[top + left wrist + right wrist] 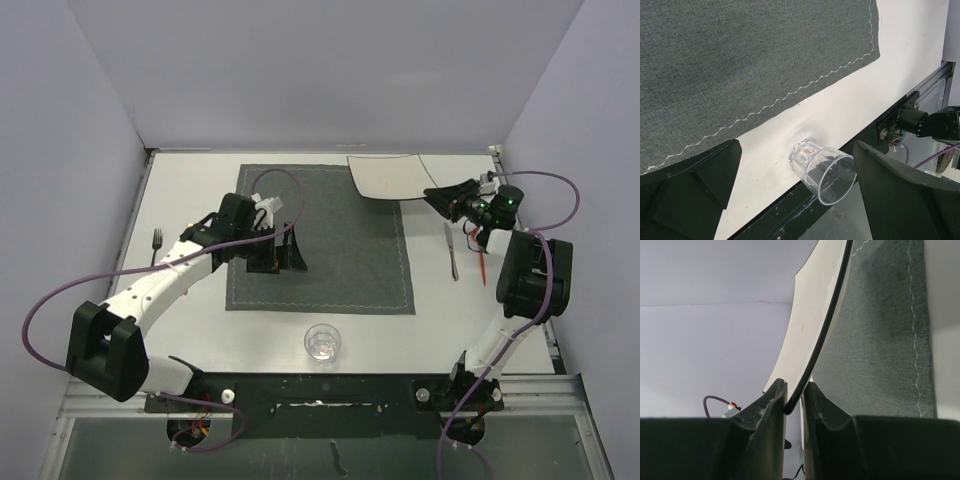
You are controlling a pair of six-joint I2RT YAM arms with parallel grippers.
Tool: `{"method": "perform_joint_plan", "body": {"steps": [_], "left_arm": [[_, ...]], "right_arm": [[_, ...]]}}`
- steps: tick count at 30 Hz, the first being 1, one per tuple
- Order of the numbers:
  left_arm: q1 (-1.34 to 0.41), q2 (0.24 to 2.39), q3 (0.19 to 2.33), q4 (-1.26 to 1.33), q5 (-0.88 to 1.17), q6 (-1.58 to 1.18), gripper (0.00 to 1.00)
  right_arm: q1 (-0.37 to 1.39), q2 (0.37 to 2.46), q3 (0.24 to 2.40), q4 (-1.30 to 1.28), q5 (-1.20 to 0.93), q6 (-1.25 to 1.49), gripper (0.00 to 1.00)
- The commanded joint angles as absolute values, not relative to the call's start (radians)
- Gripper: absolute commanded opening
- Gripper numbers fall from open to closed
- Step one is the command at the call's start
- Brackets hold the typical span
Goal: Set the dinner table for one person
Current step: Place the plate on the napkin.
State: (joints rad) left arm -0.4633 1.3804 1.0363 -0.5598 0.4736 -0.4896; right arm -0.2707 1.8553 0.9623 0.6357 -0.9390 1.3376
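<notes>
The right jaws are closed on the rim of a white plate, one finger on each face, so that in the wrist view the rim runs edge-on up from between them. Seen from above, the grip is at the plate's right corner. The plate sits over the far right corner of a dark grey placemat and reaches past it onto the bare worktop near the far edge. A dark shadow lies under the plate's near side, but I cannot tell whether any part of it touches the mat. The right arm stretches up along the right edge of the worktop.

The left jaws stand wide open, holding nothing, above the left half of the placemat. Its fingers frame the wrist view, which looks toward the near edge. A clear glass stands there on the bare white surface, just off the placemat's stitched near edge and well apart from the jaws. The left arm crosses the near left part of the worktop.

A knife lies on the bare surface just right of the placemat. A fork lies near the left edge, well apart from the mat. The worktop, white with a thin metal edge, carries everything, and the placemat lies in its middle.
</notes>
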Motion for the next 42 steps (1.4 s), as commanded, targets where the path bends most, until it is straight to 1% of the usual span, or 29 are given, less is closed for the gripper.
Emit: {"method": "perform_joint_plan", "body": {"steps": [1, 23, 34, 42], "left_arm": [[-0.468, 1.321, 1.049, -0.572, 0.464, -0.477, 0.96], [-0.471, 1.211, 1.019, -0.680, 0.438, -0.455, 0.96], [-0.471, 1.144, 0.994, -0.734, 0.450, -0.439, 0.96], [-0.471, 1.092, 0.972, -0.762, 0.461, -0.430, 0.97]], "right_arm": [[-0.249, 1.737, 0.970, 0.843, -0.989, 1.370, 0.00], [-0.104, 1.623, 0.845, 0.903, -0.837, 1.395, 0.00], [0.002, 1.513, 0.801, 0.784, -0.709, 1.327, 0.00], [0.107, 1.475, 0.786, 0.735, -0.604, 1.289, 0.00]]}}
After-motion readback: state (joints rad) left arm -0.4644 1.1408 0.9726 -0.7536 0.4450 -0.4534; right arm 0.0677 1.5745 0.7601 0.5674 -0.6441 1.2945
